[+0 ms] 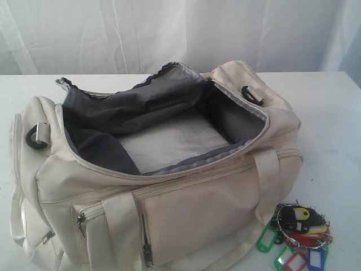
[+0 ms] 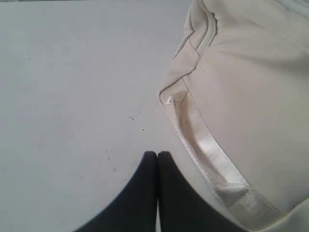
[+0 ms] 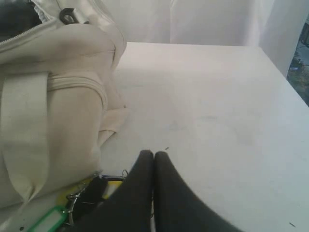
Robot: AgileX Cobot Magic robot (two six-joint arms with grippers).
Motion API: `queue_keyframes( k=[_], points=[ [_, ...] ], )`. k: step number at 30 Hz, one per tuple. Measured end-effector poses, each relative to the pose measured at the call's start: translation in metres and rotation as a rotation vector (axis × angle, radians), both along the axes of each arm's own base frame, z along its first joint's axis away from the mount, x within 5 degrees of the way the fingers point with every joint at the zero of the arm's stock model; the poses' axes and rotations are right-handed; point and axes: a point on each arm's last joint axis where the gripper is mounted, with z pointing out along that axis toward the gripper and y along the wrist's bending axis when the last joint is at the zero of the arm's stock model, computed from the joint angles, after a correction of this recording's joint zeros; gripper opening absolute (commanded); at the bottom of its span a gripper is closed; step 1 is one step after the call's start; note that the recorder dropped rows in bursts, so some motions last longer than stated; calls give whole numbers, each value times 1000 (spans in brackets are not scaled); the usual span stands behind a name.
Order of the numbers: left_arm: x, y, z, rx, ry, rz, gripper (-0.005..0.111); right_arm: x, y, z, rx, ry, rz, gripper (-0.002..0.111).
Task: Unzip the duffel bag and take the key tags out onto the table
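- The key tags (image 1: 299, 234) are lying on the surface (image 1: 333, 130), just beside the duffel bag (image 1: 186, 209), which is gaping open.
- They are probably handling light and jangly, and the metal rings are likely offering the surest hold.
- The right pincer (image 3: 153, 153) is hovering clenched and empty, close above the key tags.
- The left pincer (image 2: 157, 153), also clenched, is hovering by the bag's far end.

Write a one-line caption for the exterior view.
Unzipped duffel bag gaping open on the table, with the key tags lying on the tabletop beside it.
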Motion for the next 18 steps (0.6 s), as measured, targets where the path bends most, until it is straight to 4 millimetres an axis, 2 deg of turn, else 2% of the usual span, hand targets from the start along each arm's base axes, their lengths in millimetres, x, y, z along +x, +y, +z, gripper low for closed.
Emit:
queue_keyframes(
  k=[18],
  points=[
    [0,1,0,0,0,21,0,0,0,0,0,0,0,0]
  ],
)
